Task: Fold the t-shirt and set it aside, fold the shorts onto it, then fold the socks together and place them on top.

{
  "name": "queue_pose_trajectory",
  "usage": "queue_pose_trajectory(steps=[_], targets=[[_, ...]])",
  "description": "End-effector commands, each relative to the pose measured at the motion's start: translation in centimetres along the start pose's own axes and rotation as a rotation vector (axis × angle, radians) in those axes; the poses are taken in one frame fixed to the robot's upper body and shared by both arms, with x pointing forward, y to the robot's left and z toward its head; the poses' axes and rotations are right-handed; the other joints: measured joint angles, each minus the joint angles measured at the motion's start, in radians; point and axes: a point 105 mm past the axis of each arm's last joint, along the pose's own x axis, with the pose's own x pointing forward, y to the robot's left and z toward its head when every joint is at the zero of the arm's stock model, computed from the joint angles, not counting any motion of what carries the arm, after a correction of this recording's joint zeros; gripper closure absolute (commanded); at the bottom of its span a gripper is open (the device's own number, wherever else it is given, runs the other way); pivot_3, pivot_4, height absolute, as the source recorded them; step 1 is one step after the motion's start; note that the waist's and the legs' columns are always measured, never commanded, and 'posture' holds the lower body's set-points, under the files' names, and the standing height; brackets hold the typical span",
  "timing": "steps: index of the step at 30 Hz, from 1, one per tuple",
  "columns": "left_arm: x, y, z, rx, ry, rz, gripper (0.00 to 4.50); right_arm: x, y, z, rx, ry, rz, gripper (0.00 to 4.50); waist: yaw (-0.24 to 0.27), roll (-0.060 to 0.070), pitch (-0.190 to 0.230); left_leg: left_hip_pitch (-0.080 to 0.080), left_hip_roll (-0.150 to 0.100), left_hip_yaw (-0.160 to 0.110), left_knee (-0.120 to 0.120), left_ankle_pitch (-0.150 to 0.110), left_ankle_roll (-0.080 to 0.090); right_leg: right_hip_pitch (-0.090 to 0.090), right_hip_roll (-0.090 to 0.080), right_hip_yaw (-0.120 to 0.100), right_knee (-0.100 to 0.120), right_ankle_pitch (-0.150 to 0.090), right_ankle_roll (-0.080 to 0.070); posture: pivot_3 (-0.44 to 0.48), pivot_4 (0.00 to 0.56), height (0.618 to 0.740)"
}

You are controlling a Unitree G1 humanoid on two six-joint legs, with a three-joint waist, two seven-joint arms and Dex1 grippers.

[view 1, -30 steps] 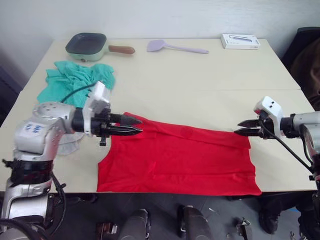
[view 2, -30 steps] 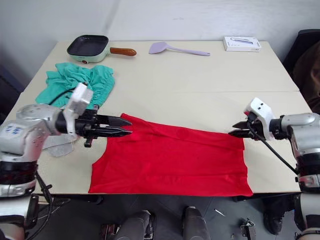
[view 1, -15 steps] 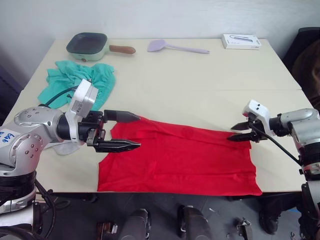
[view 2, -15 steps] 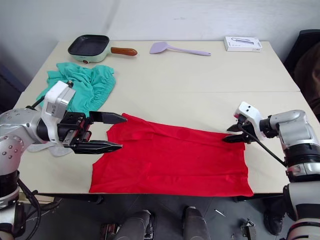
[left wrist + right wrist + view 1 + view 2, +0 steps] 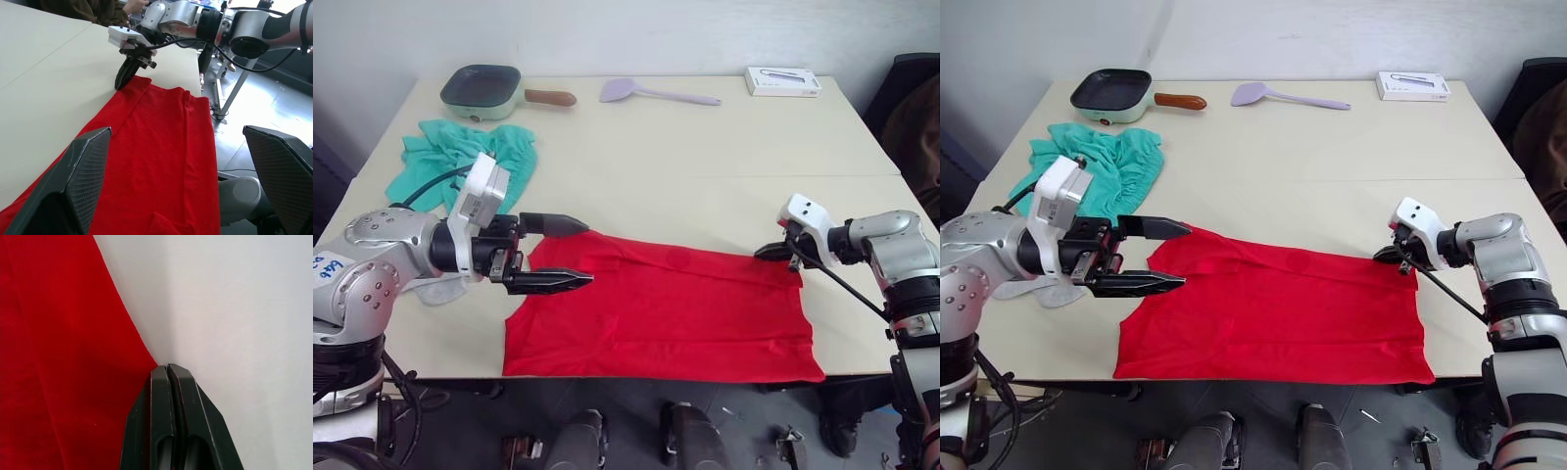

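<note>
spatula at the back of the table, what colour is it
Pale lilac spatula, clearest in the right eye view.

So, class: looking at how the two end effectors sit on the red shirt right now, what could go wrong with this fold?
1. The right end effector is shut right at the t-shirt corner; it may hold little cloth and slip.
2. The left end effector is open over the other end, gripping nothing, so a lift now would be lopsided.
3. The shirt's near edge hangs over the table edge and could slide off.

Red t-shirt (image 5: 661, 313) flat at near edge; teal shorts (image 5: 460, 157) crumpled far-left.
</note>
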Motion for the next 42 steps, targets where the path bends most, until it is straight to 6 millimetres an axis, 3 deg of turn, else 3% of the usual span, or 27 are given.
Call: queue_pose_trajectory(steps=[1, 6, 11, 15, 19, 23, 28, 32, 33, 36, 42], targets=[[0.0, -0.2, 0.4, 0.051, 0.007, 0.007, 0.00, 0.1, 0.0, 1.1, 0.009, -0.032, 0.014, 4.46, -0.002, 0.000, 0.000, 0.000, 0.000, 0.000, 0.000, 0.000, 0.000, 0.000, 0.000, 0.000, 0.000, 0.000, 0.000, 0.000, 0.150, 0.740], [-0.1, 0.3, 0.7, 0.071, -0.004, 0.044, 0.00, 0.8, -0.9, 3.6, -0.032, -0.074, -0.019, 4.46, -0.006, 0.000, 0.000, 0.000, 0.000, 0.001, 0.000, 0.000, 0.000, -0.001, 0.000, 0.001, 0.000, 0.000, 0.000, 0.000, 0.150, 0.740], [-0.5, 0.6, 0.7, 0.057, -0.010, 0.068, 0.00, 3.7, -2.9, 7.1, -0.078, -0.139, -0.207, 4.46, -0.021, 0.000, 0.000, 0.000, 0.000, 0.000, -0.001, 0.000, 0.000, -0.001, 0.000, 0.001, 0.000, 0.000, 0.000, 0.000, 0.150, 0.740], [-0.9, 0.5, 0.9, 0.062, -0.004, 0.086, 0.00, 4.0, -2.6, 8.8, -0.106, -0.171, -0.187, 4.46, -0.021, 0.001, 0.000, -0.001, 0.000, -0.001, -0.002, 0.000, -0.001, -0.001, 0.000, -0.001, 0.001, 0.000, -0.001, 0.000, 0.150, 0.740], [-1.1, 0.3, 0.9, 0.056, -0.002, 0.096, 0.00, 2.8, -2.0, 7.7, -0.050, -0.157, -0.090, 4.46, -0.020, 0.001, 0.001, -0.002, -0.001, -0.002, -0.002, 0.000, 0.000, -0.001, 0.000, -0.001, 0.000, 0.000, -0.001, 0.000, 0.150, 0.740], [-1.0, 0.4, 0.5, 0.052, 0.001, 0.105, 0.00, 1.0, -0.8, 5.9, 0.008, -0.131, 0.032, 3.25, -0.019, 0.001, 0.001, -0.002, -0.001, -0.003, -0.002, 0.000, 0.000, -0.001, 0.000, -0.002, 0.000, 0.000, -0.001, 0.000, 0.150, 0.740], [-0.8, 0.3, 0.4, 0.052, -0.004, 0.095, 0.00, -1.1, -0.2, 3.2, 0.056, -0.071, 0.050, 1.51, -0.021, 0.001, 0.001, -0.002, -0.001, -0.002, -0.002, 0.000, 0.000, -0.001, 0.000, -0.001, 0.000, 0.000, -0.001, 0.000, 0.150, 0.740], [-0.6, 0.4, 0.5, 0.057, -0.007, 0.087, 0.00, -1.4, 0.2, 2.2, 0.073, -0.059, 0.048, 0.13, -0.024, 0.001, 0.001, -0.001, 0.000, -0.001, -0.002, 0.000, -0.001, -0.001, 0.000, 0.000, 0.000, 0.000, -0.001, 0.000, 0.150, 0.740], [-0.5, 0.5, 0.6, 0.066, -0.010, 0.088, 0.00, -1.3, 0.3, 1.7, 0.066, -0.047, 0.046, 0.02, -0.024, 0.001, 0.001, -0.001, 0.000, 0.000, -0.002, 0.000, -0.001, -0.001, 0.000, 0.000, 0.000, 0.000, -0.001, 0.000, 0.150, 0.740], [-0.2, 0.7, 0.9, 0.075, -0.019, 0.083, 0.00, -0.6, 1.0, 0.7, 0.054, -0.020, 0.060, 0.02, -0.020, 0.001, 0.001, -0.001, 0.000, 0.000, -0.001, 0.000, -0.001, -0.001, 0.000, 0.000, 0.000, 0.000, -0.001, 0.000, 0.150, 0.740], [0.1, 0.2, 1.3, 0.071, -0.034, 0.040, 0.00, 0.7, 1.5, -0.6, 0.035, 0.023, 0.044, 1.57, -0.020, 0.001, 0.001, -0.001, 0.000, 0.000, -0.001, 0.000, -0.001, -0.001, 0.000, 0.000, 0.001, 0.000, -0.001, 0.000, 0.150, 0.740]])
